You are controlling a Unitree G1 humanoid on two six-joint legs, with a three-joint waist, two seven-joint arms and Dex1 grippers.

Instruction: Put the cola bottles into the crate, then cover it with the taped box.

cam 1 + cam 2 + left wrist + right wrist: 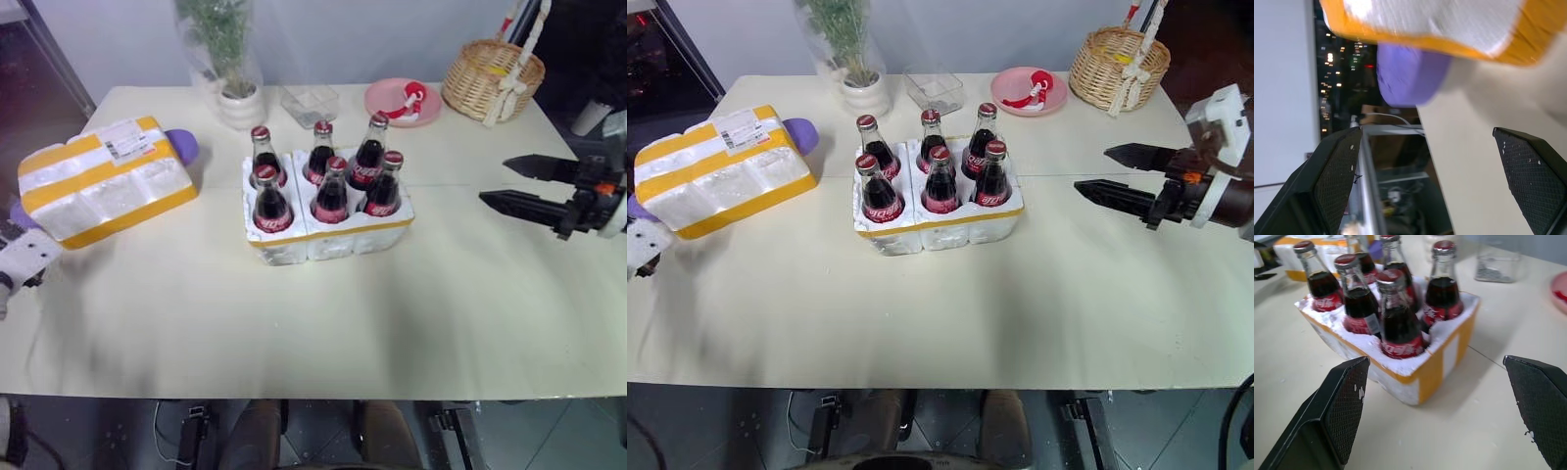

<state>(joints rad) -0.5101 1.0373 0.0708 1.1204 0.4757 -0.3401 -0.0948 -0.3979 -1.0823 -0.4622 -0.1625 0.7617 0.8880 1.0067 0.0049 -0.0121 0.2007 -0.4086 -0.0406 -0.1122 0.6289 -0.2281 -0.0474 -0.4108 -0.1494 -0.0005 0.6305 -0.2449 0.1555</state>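
Several cola bottles [331, 191] with red caps stand upright in the wells of the crate [333, 238], a low white foam tray with a yellow band, at the table's centre. The taped box [103, 181], white foam with yellow bands and a shipping label, lies at the far left of the table. My left gripper [1425, 131] is open beside the table's left edge, just short of the box's [1449, 24] near end, with nothing between its fingers. My right gripper [493, 182] hovers open to the right of the crate, pointing at the bottles [1398, 328], apart from them.
A purple object [183, 145] pokes out from behind the taped box. Along the back stand a potted plant [235, 93], a clear plastic container [310, 103], a pink plate [388, 101] and a wicker basket [492, 78]. Bare tabletop [294, 323] lies in front of the crate.
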